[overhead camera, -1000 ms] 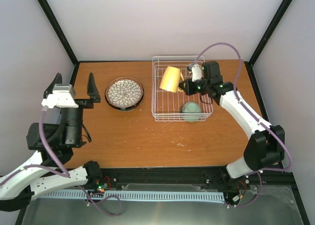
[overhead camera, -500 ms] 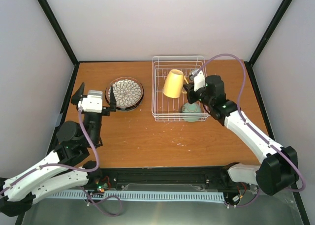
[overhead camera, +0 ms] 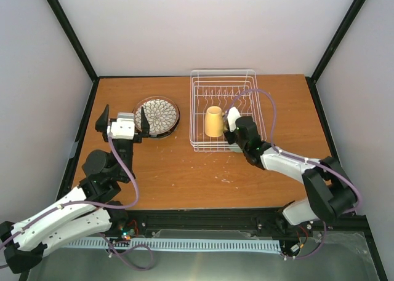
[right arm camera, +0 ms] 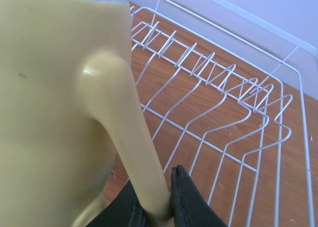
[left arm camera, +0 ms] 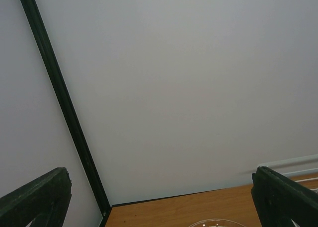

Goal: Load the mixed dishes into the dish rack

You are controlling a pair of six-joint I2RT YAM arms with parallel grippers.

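Note:
The yellow mug (overhead camera: pixel 213 121) is held upright over the white wire dish rack (overhead camera: pixel 200 84), near its front left part. My right gripper (overhead camera: pixel 229 128) is shut on the mug's handle (right arm camera: pixel 124 132); in the right wrist view the mug (right arm camera: pixel 49 98) fills the left side, over the rack (right arm camera: pixel 223 113). The white petal-patterned plate (overhead camera: pixel 157 116) lies on the table left of the rack. My left gripper (overhead camera: pixel 122 119) is open and empty, just left of that plate; the plate's rim (left arm camera: pixel 216 223) shows at the bottom of the left wrist view. The pale green bowl is hidden.
The rack's upright prongs (overhead camera: pixel 221 95) fill its far half. Black frame posts (overhead camera: pixel 68 32) stand at the table's back corners, and one (left arm camera: pixel 59 98) shows close in the left wrist view. Bare wood lies in front of the rack (overhead camera: pixel 203 176).
My right arm has swung the mug from tilted above the rack down to upright over its front part. My left arm has moved right, towards the petal plate.

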